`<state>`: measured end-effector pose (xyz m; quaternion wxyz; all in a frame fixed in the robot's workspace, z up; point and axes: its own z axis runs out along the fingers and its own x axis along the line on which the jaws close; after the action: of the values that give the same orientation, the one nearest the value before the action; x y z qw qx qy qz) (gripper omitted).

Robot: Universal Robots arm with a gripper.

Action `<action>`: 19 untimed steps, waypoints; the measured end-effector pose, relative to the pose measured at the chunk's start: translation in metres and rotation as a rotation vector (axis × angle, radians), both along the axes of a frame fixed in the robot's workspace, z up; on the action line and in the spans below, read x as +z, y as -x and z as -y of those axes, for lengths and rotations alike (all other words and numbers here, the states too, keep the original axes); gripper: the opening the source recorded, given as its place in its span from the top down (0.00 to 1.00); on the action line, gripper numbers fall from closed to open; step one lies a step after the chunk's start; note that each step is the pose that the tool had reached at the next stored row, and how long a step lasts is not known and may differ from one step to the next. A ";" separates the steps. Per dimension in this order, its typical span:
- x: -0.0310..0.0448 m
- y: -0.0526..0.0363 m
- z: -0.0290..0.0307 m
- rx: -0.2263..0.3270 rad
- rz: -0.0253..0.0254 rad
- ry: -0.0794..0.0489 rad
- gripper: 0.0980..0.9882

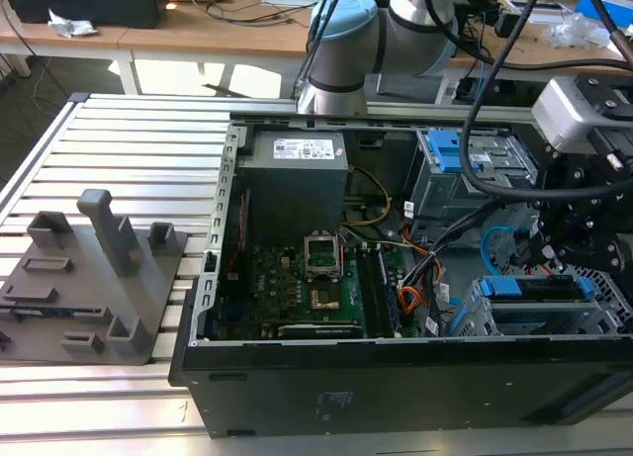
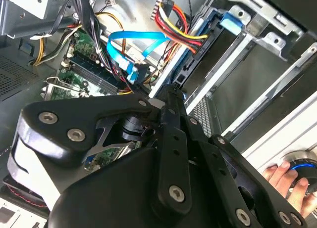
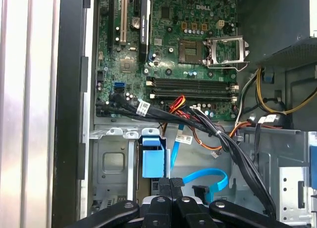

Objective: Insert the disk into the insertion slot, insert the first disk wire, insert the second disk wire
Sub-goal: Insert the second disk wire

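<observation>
At the exterior view's right, inside the open black computer case (image 1: 297, 397), the black linkage gripper (image 3: 171, 182) hangs over the light grey perforated sheet-metal drive cage (image 1: 605, 306). Its fingers (image 3: 165, 184) are pressed together, with nothing seen between them. The silver-grey hard drive framed in a bright blue plastic carrier (image 1: 534, 288) sits in that cage. The thin flat bright blue cable (image 3: 210, 177) curls just beside the fingertips, its small dark plug (image 3: 200, 192) hanging unattached, near the orange-yellow-black wire bundle (image 2: 173, 25). A person's hand (image 2: 282, 176) lies beside a round blue-ringed knob (image 2: 302, 168).
</observation>
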<state>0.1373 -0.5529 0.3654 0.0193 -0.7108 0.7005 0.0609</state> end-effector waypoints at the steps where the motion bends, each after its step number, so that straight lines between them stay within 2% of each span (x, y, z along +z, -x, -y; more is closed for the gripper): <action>1: 0.0000 0.0015 0.0000 0.000 0.0000 0.000 0.99; 3: 0.0000 0.0056 -0.0002 0.000 0.0000 0.000 0.99; 7: 0.0000 0.0080 -0.0031 0.002 0.0000 0.000 0.99; 8: 0.0000 0.0082 -0.0061 0.004 0.0000 0.000 0.99; 9: -0.0001 0.0126 -0.0180 0.014 0.0000 0.000 0.99; 10: -0.0001 0.0175 -0.0210 0.019 0.0000 0.000 0.99; 19: -0.0001 0.0186 -0.0213 0.020 0.0000 0.000 0.98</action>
<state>0.1187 -0.5316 0.3653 0.0186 -0.7178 0.6933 0.0611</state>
